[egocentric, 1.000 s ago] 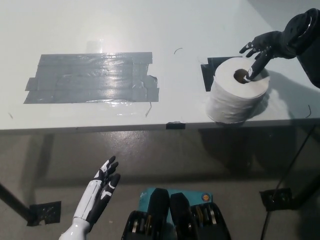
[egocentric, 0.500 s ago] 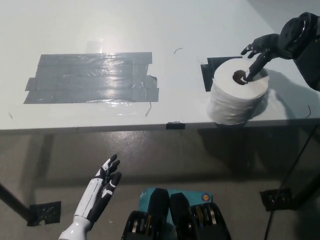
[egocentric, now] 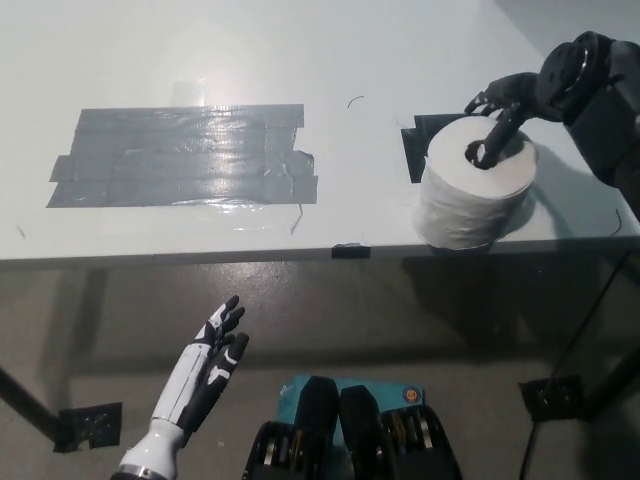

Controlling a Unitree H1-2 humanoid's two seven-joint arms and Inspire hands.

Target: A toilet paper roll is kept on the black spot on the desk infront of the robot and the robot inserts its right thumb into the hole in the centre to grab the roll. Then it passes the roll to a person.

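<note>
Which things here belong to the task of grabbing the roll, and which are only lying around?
Belonging to the job: toilet paper roll; black spot under it; right hand, one digit in the hole.

Just there: grey tape patch; desk; left hand, resting below.

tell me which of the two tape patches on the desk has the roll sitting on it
The small black patch near the desk's right end; the toilet paper roll covers most of it. The large grey patch to its left carries nothing.
</note>
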